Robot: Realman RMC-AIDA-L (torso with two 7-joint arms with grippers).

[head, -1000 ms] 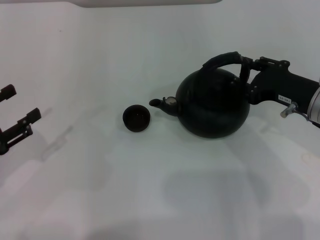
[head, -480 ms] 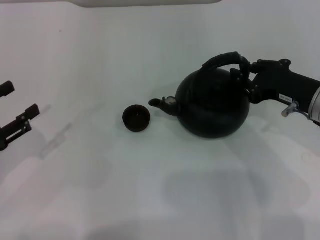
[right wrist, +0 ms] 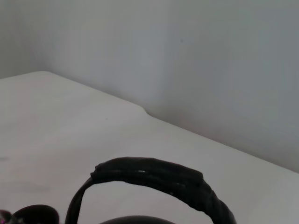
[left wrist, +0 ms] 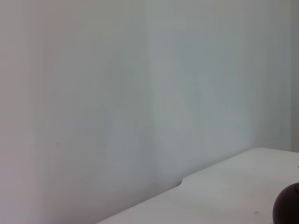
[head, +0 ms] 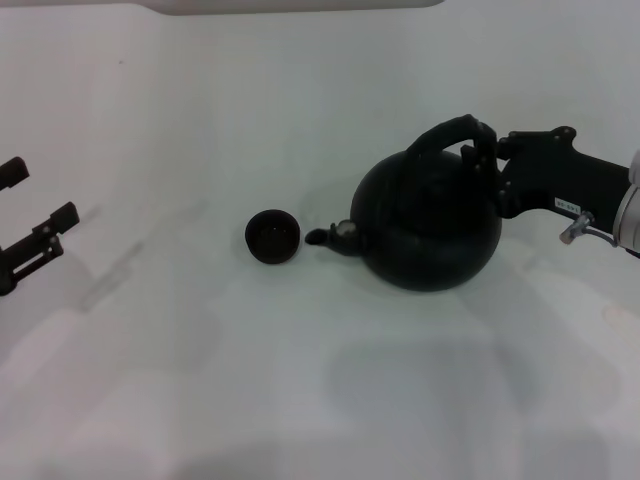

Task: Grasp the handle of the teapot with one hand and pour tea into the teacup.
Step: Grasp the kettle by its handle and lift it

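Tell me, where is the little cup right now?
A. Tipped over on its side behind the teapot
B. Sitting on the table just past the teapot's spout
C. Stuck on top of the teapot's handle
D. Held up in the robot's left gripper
B. The teacup stands upright on the table, just beyond the spout of the teapot, apart from it; the left gripper is far off with nothing in it.

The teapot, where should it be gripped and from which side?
Grip the teapot by its handle, the arched hoop standing above the round body, which looks too wide and smooth to clamp. Come from the robot's right, the side away from the spout, so the spout stays aimed at the teacup. The right gripper is already at that end, jaws closed on the hoop.
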